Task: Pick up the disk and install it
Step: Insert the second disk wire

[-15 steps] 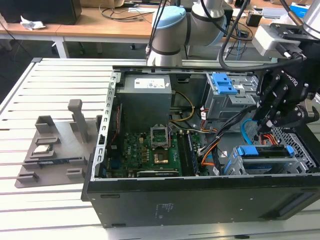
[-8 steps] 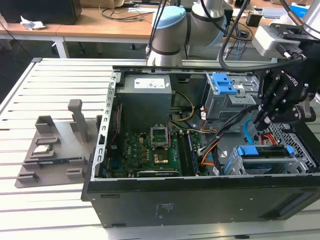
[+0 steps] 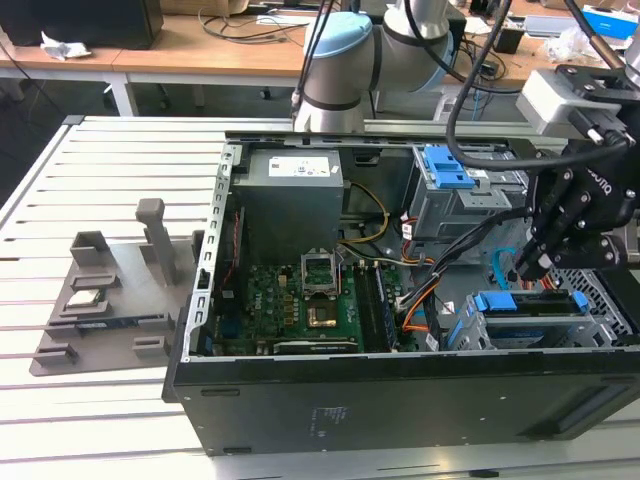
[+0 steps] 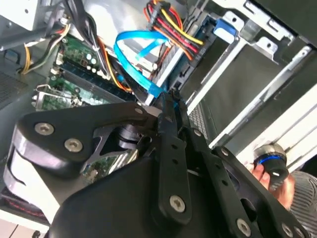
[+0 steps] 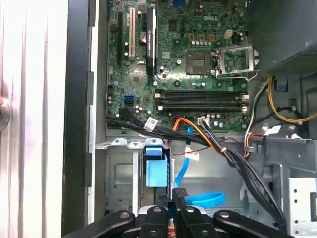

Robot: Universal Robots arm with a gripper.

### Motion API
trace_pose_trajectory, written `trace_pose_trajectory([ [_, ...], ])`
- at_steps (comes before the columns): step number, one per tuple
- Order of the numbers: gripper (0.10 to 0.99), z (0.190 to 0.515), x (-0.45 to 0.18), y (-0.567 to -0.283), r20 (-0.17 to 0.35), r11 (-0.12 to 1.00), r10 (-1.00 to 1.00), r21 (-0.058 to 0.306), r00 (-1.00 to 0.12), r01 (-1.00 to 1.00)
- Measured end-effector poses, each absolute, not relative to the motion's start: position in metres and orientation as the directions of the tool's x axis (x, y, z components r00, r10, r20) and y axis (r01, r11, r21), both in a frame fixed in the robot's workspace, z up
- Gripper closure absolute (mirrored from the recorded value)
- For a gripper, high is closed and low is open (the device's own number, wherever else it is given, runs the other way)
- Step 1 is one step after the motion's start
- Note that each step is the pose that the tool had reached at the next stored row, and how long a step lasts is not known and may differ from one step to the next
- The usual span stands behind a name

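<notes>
At the exterior view's left, grey fixture on the slatted counter. Mid-scene, open computer case. At the right, disk seated in the drive cage, just below the pincer, fingers pressed narrow, gripping the blue cable.

We see a slatted bench carrying the open computer case and a grey fixture (close together).
</notes>
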State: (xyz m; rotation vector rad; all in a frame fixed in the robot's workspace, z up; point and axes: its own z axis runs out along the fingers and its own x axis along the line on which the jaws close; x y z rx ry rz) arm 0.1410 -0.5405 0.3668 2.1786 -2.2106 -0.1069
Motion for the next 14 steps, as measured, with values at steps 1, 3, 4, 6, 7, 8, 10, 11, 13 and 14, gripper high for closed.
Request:
trace_pose_trajectory([
  [1,0.925,0.362,0.145,-0.541,-0.021,0.013,-1.0,0.074,-0.015,-0.997],
  [3,0.925,0.357,0.15,-0.541,-0.019,0.012,-1.0,0.075,-0.013,-0.997],
  [4,0.925,0.355,0.151,-0.541,-0.018,0.012,-1.0,0.075,-0.013,-0.997],
  [6,0.925,0.353,0.153,-0.541,-0.017,0.011,-1.0,0.075,-0.012,-0.997],
  [7,0.925,0.35,0.154,-0.541,-0.017,0.01,-1.0,0.075,-0.011,-0.997],
  [8,0.925,0.347,0.156,-0.541,-0.016,0.008,-1.0,0.075,-0.009,-0.997],
  [10,0.925,0.346,0.157,-0.541,-0.016,0.007,-1.0,0.075,-0.008,-0.997],
  [11,0.925,0.345,0.157,-0.541,-0.016,0.006,-1.0,0.075,-0.007,-0.997],
  [13,0.925,0.342,0.158,-0.541,-0.016,0.005,-1.0,0.075,-0.006,-0.997],
  [14,0.925,0.342,0.158,-0.542,-0.016,0.005,-1.0,0.075,-0.006,-0.997],
])
